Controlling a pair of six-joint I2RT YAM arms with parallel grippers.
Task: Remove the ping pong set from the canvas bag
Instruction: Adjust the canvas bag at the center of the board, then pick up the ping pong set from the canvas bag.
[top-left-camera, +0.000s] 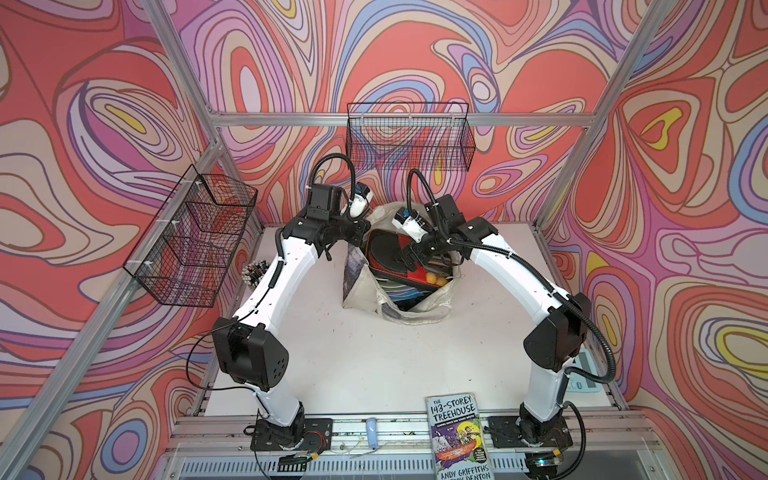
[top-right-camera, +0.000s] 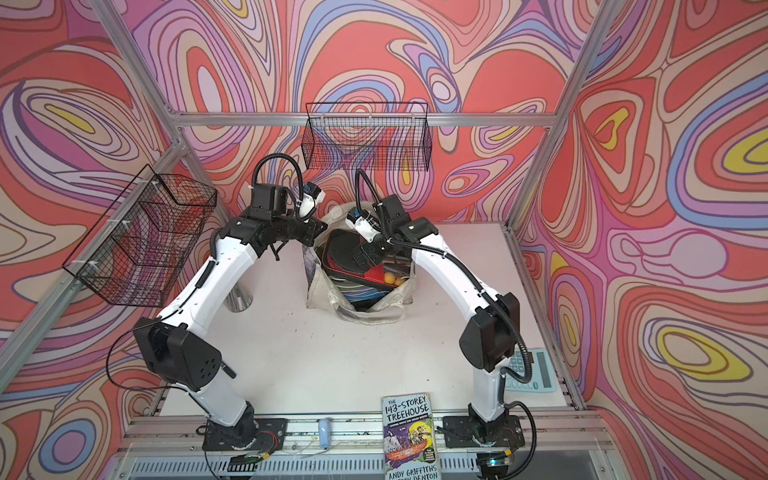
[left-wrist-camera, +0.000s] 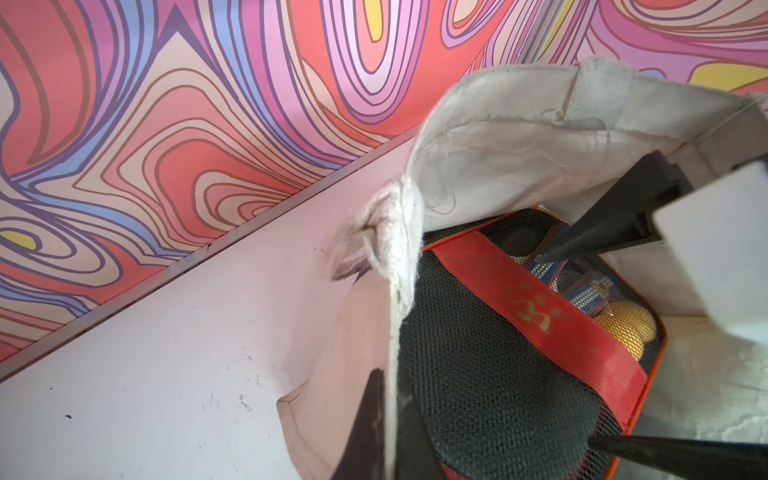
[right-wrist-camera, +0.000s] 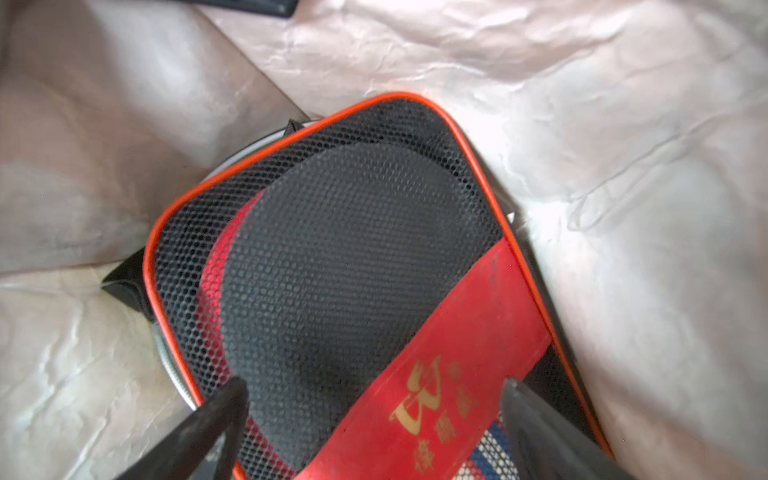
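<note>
Up above, in both top views, the canvas bag (top-left-camera: 360, 291) (top-right-camera: 319, 291) is seen open at the back of the worktop (top-left-camera: 353, 365), with a mesh case (top-left-camera: 384, 249) of the ping pong set laid on top inside, its long side slanted toward the right arm (top-left-camera: 519, 266). In the left wrist view, the left jaws are seen pinched shut on the rim of the canvas bag (left-wrist-camera: 498, 137). In the right wrist view, the right jaws are spread wide just over the mesh case (right-wrist-camera: 340, 270), so that arm is judged nearer.
</note>
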